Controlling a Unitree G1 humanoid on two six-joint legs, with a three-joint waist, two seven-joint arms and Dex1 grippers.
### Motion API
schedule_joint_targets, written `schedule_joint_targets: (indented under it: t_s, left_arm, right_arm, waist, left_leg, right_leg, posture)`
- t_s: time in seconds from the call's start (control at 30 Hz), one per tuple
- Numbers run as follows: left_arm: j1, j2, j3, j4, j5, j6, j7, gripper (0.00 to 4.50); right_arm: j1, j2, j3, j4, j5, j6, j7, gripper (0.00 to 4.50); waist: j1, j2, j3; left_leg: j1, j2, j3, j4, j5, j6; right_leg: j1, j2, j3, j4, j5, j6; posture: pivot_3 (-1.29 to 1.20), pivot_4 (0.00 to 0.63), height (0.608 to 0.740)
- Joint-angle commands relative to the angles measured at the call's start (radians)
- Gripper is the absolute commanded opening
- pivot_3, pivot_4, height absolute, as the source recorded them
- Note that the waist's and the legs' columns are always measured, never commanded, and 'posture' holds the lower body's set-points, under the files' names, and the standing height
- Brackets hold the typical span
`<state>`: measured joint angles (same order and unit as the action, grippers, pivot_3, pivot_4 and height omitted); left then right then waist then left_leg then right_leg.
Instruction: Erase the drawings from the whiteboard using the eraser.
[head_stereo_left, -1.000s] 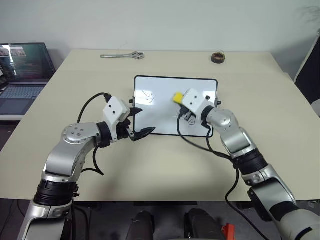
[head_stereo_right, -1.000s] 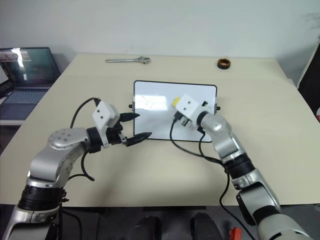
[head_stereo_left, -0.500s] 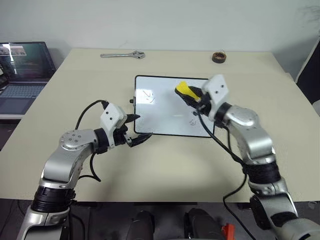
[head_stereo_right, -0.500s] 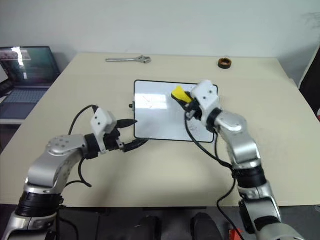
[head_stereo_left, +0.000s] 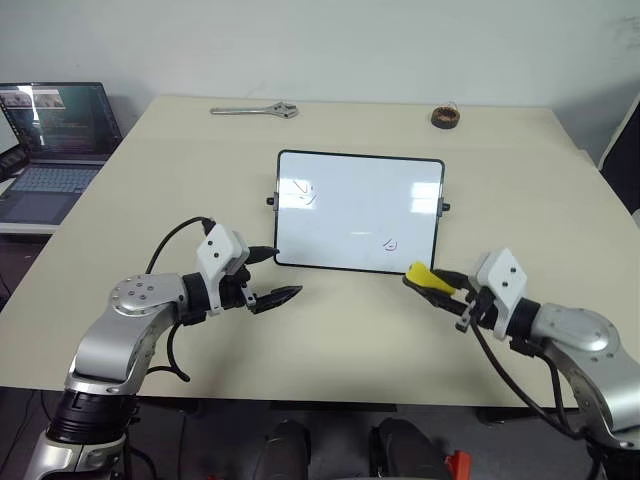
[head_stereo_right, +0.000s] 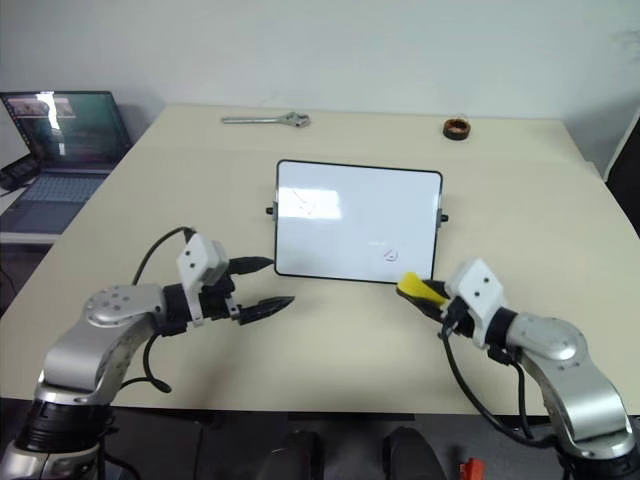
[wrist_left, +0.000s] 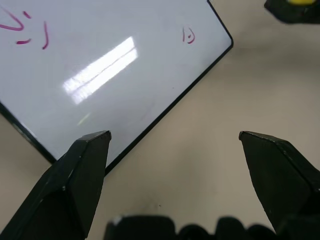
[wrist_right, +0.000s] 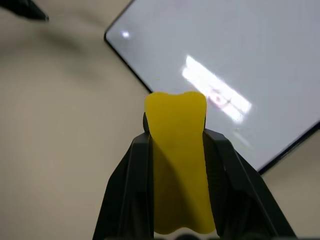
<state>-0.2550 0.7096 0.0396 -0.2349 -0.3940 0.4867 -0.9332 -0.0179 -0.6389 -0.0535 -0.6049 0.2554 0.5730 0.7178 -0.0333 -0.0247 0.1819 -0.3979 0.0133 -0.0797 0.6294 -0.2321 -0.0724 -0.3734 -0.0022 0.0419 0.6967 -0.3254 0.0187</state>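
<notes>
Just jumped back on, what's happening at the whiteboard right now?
The right gripper is shut on the yellow eraser and sits off the whiteboard, just in front of its near right corner. The left gripper is open and empty, by the board's near left corner. Pink drawings are on the board: one near the top left and one near the bottom right. So the erasing isn't finished.

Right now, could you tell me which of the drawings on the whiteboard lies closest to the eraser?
The small squiggle near the whiteboard's near right corner. It lies close to the yellow eraser in the right gripper; the other marks sit far off at the far left corner.
</notes>
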Motion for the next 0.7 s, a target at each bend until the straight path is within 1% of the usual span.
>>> schedule_joint_targets:
  t_s: [0.03,0.1,0.17,0.23,0.33,0.5,0.6,0.7]
  left_arm:
    - [-0.031,0.0,0.0,0.025,0.002,-0.048,-0.023,4.5]
    - [-0.034,0.001,-0.005,0.053,0.01,-0.07,-0.036,4.5]
    - [-0.036,0.002,-0.009,0.079,0.016,-0.093,-0.049,4.5]
    - [-0.035,-0.001,-0.015,0.098,0.022,-0.115,-0.061,4.5]
    - [-0.03,-0.005,-0.03,0.096,0.023,-0.131,-0.077,4.5]
    - [-0.024,0.001,-0.06,0.081,0.04,-0.144,-0.093,4.5]
    - [-0.028,-0.001,-0.066,0.067,0.041,-0.136,-0.088,4.5]
    - [-0.027,0.002,-0.065,0.063,0.04,-0.132,-0.087,4.5]
  right_arm:
    - [-0.004,-0.007,0.007,-0.023,-0.018,-0.057,-0.016,1.01]
    - [-0.04,0.026,0.013,-0.021,-0.016,-0.059,-0.053,1.01]
    - [-0.105,0.06,0.048,0.019,-0.06,-0.082,-0.106,1.01]
    - [-0.204,0.09,0.134,0.129,-0.184,-0.148,-0.177,1.01]
    - [-0.307,0.143,0.22,0.287,-0.302,-0.239,-0.254,1.01]
    - [-0.397,0.197,0.296,0.525,-0.424,-0.407,-0.33,1.01]
    - [-0.393,0.199,0.326,0.617,-0.458,-0.43,-0.319,1.01]
    - [-0.34,0.151,0.365,0.612,-0.474,-0.443,-0.234,1.01]
  waist:
    - [-0.001,0.0,0.0]
    - [-0.002,0.0,0.0]
    - [-0.007,0.0,0.0]
    - [-0.011,0.0,0.0]
    - [-0.011,0.0,0.0]
    - [-0.001,0.0,0.0]
    - [0.001,0.0,0.0]
    - [0.001,-0.001,0.0]
  left_leg:
    - [0.001,0.0,0.0,0.0,0.0,0.0]
    - [0.001,0.0,0.0,0.0,0.0,0.0]
    - [0.002,0.0,0.0,0.0,0.0,0.0]
    - [0.002,0.0,0.0,0.0,0.0,0.0]
    - [0.001,0.0,0.0,0.0,0.0,0.0]
    - [-0.002,0.0,0.0,0.0,0.0,0.0]
    - [-0.002,0.0,0.0,0.0,0.0,0.0]
    - [0.0,0.001,0.0,0.0,0.0,0.0]
  right_leg:
    - [0.0,0.0,0.0,0.0,0.0,0.0]
    - [0.0,0.001,0.0,0.001,0.0,0.0]
    - [0.0,0.002,0.0,0.001,0.0,0.0]
    - [0.0,0.002,0.0,0.001,0.0,0.0]
    - [0.0,0.002,0.0,0.001,0.0,0.0]
    - [-0.002,0.001,0.0,-0.001,0.0,0.0]
    - [-0.001,0.001,0.0,0.0,0.0,0.0]
    - [0.0,0.001,0.0,0.0,0.0,0.0]
  posture:
    - [0.0,0.15,0.74]
    - [0.0,0.15,0.74]
    - [0.0,0.15,0.74]
    - [0.0,0.15,0.74]
    - [0.0,0.15,0.74]
    - [0.0,0.15,0.74]
    - [0.0,0.15,0.74]
    - [0.0,0.15,0.74]
